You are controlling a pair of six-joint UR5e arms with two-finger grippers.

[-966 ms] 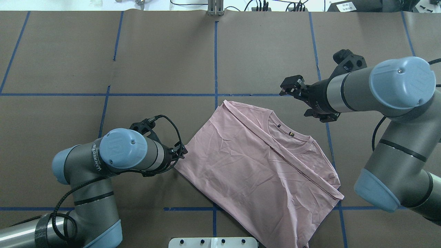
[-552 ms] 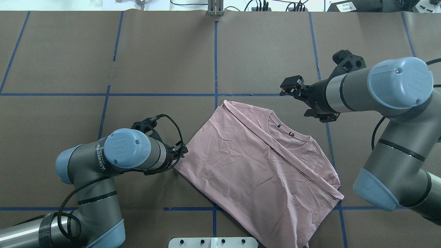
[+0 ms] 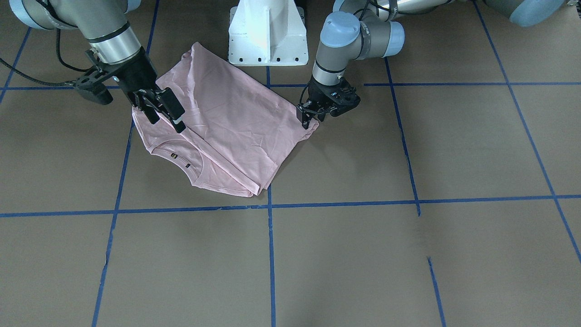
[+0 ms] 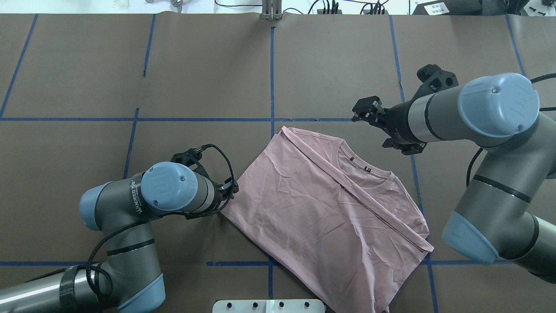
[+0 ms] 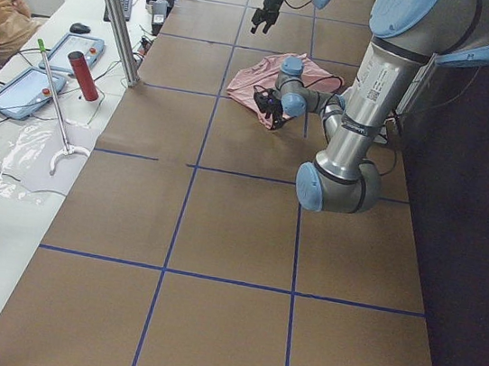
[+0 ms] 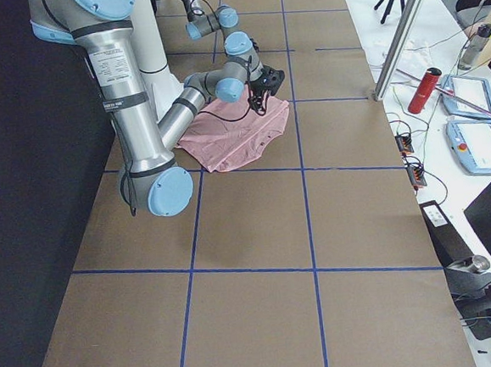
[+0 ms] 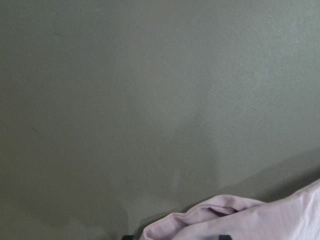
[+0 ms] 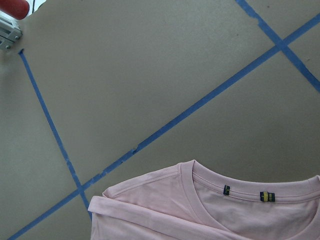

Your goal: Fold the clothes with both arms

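The T-shirt [image 4: 321,208] lies flat and slanted on the counter [image 4: 87,87], hem nearest the base. It is pale pink, with its sides folded in and light creases. A corner grasp is judged not yet in hand. The left claw [image 3: 309,121] is set at a side corner, and its closure cannot be told. Farther out, the right claw [image 3: 165,120] is held apart, raised by the collar. A descent to that end's corner is called for.

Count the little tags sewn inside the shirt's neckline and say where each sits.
2. Both sit on the neckband inside the T-shirt: in the right wrist view, a narrow tag on the left and a wider tag just right of it. Folds may hide others.
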